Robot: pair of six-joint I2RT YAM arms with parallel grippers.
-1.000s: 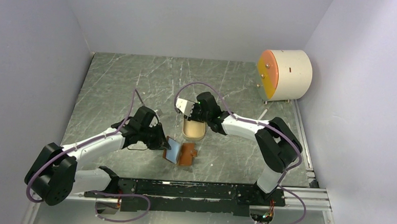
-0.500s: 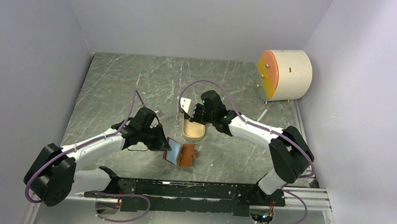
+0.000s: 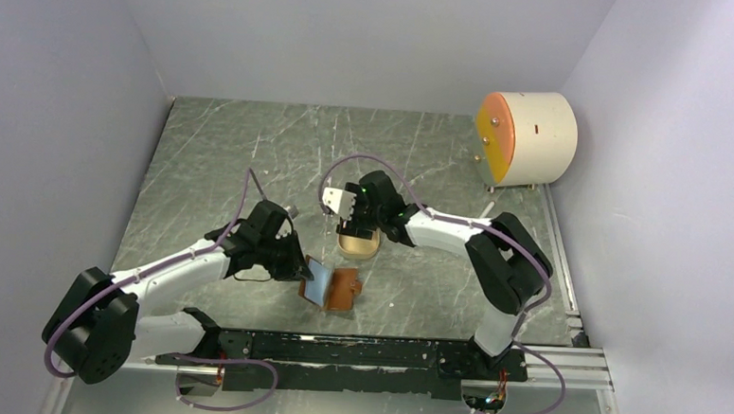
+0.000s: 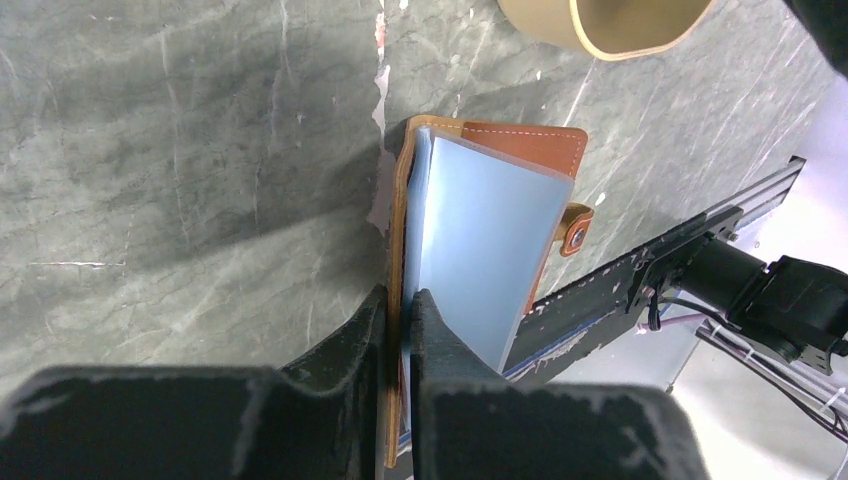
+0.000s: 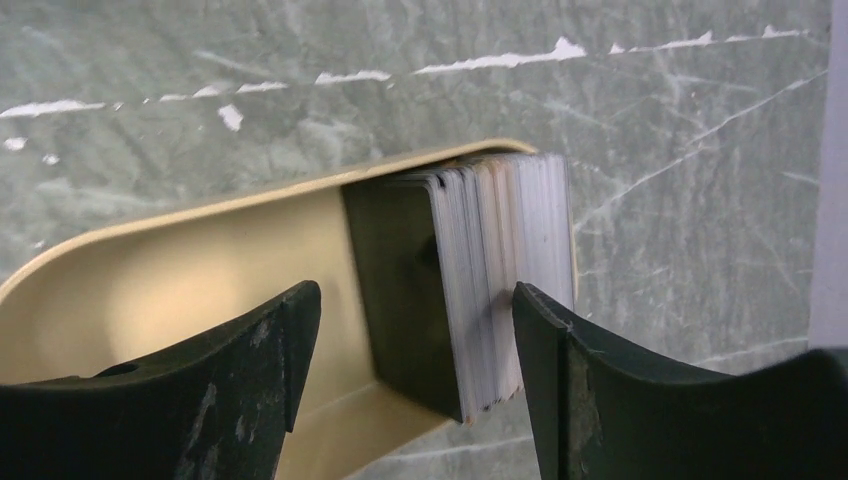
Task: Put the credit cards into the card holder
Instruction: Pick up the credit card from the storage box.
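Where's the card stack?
In the right wrist view, the card stack stands inside the tan tray, against its end wall, between the right gripper's open fingers.

Tray (image 5: 180, 290) just behind card holder (image 3: 345, 289), cards (image 5: 500, 280) apparently upright at tray's end, drum (image 3: 538, 135) far right rear.

Pale lavender-grey walls (image 3: 353, 36) on three sides, plain, no windows. Tabletop (image 3: 214, 152) dark grey-green, marble-ish, loads of white scratches and streaks. Cream drum (image 3: 538, 135) with orange face lying on its side, upper right of frame, tight in the corner. Black rail (image 3: 355, 353) along bottom edge, silver extrusion (image 3: 564, 355) lower right. Light soft and even, faint shadows only.
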